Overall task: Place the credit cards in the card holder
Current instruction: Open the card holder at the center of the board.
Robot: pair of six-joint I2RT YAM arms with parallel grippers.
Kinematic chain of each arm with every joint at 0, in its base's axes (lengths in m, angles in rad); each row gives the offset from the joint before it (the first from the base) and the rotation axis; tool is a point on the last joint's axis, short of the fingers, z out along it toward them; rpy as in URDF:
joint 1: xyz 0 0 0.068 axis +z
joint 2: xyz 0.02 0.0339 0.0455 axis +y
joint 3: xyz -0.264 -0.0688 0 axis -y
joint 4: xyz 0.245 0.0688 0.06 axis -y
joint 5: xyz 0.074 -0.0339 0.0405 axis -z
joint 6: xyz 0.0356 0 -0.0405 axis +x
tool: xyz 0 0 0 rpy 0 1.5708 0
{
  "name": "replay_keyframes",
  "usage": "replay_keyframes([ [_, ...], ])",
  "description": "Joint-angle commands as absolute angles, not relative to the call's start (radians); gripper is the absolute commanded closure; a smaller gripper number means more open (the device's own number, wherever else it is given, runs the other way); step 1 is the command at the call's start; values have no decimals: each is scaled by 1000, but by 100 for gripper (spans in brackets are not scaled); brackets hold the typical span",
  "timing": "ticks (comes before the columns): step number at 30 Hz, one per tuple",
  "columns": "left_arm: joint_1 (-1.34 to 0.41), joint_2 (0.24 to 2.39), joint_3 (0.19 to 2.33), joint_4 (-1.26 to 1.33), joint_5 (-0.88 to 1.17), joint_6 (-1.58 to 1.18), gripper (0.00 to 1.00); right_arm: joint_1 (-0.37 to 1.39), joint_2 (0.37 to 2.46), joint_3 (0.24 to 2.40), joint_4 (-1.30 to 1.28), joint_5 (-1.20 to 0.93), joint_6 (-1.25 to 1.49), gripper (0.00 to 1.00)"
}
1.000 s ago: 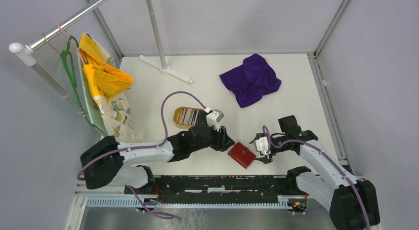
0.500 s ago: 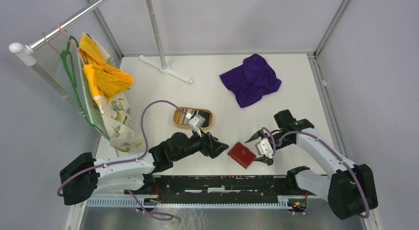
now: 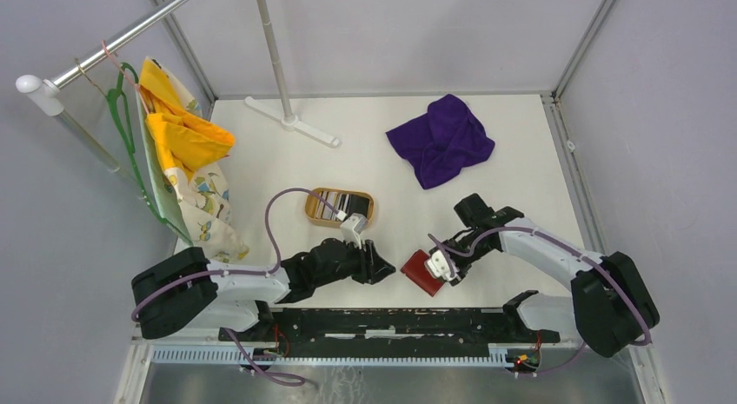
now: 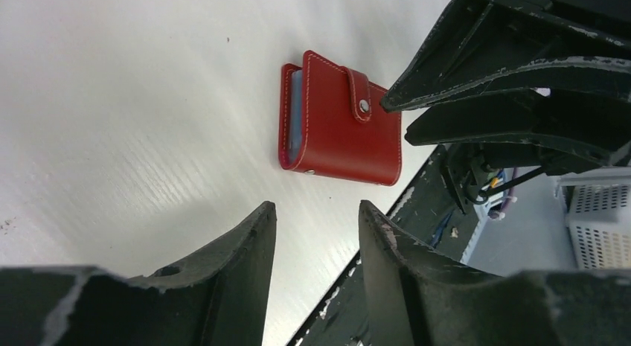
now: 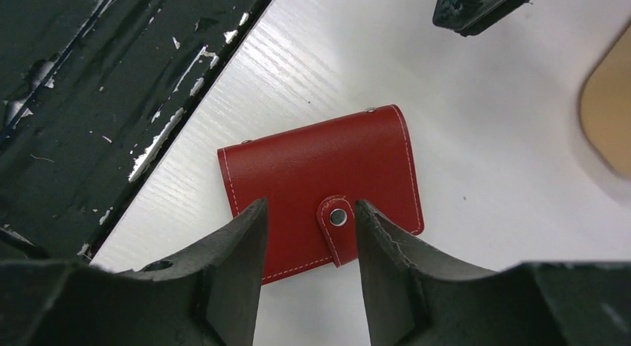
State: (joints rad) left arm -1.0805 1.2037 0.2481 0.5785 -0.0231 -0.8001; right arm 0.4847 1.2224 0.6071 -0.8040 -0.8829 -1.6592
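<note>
The red card holder (image 3: 421, 273) lies closed and snapped on the table near the front edge. In the left wrist view the card holder (image 4: 338, 130) sits ahead of my left gripper (image 4: 316, 210), whose jaws stand apart with nothing between them. My right gripper (image 5: 309, 206) hovers open over the card holder (image 5: 320, 167), its fingers on either side of the snap tab (image 5: 336, 225); I cannot tell whether they touch it. The credit cards (image 3: 348, 202) stand in the tan wooden tray (image 3: 311, 215). From above, my left gripper (image 3: 382, 265) is left of the holder and my right gripper (image 3: 441, 269) is over its right side.
A purple cloth (image 3: 441, 139) lies at the back right. A white stand base (image 3: 291, 122) sits at the back, and clothes (image 3: 182, 152) hang at the left. The black rail (image 3: 391, 321) runs along the front edge just below the holder.
My right gripper has moved a little left over the card holder. The left gripper has drawn back a little to the left. Both pairs of jaws have narrowed.
</note>
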Motion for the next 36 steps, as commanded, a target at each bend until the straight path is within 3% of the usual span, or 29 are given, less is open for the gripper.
replay_keyframes([
  [1,-1086,1281,326,628,-19,-839,49,533,1281,669,-726,-795,-1549,50],
  [21,-1127,1417,433,485,-103,-799,54,597,1432,665,-646,-534,-1374,60],
  [28,-1141,1450,453,485,-111,-796,55,607,1448,638,-633,-507,-1355,73],
  [36,-1160,1432,453,486,-134,-787,56,607,1395,608,-584,-494,-1306,96],
])
